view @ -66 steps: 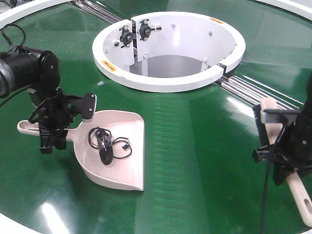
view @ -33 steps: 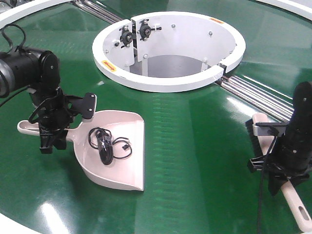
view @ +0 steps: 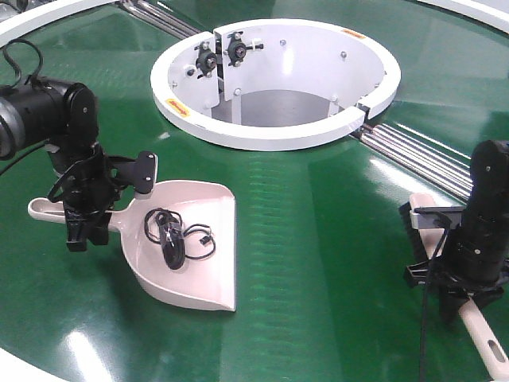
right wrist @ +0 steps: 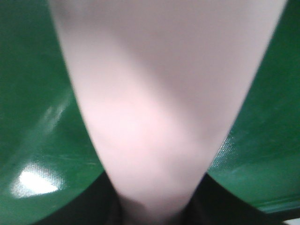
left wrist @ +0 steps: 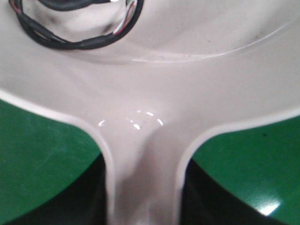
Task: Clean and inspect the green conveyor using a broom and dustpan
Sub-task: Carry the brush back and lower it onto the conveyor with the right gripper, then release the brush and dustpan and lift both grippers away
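Item 1: dustpan [view: 216, 280] rested on green conveyor [view: 318, 263], left side, holding 1 black cable [view: 170, 237]; left gripper [view: 83, 221] clamped its handle. Item 2: broom [view: 486, 336] lay far right, pinched by right gripper [view: 461, 285].

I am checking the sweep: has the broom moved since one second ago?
Yes. The broom moved down the image toward the camera, away from the silver rollers.

Bare green conveyor [view: 318, 239] lies open between dustpan [view: 203, 278] and broom [view: 485, 334].

Pale dustpan [view: 213, 243] and broom [view: 483, 334] rest well apart on the glossy green conveyor [view: 318, 239]
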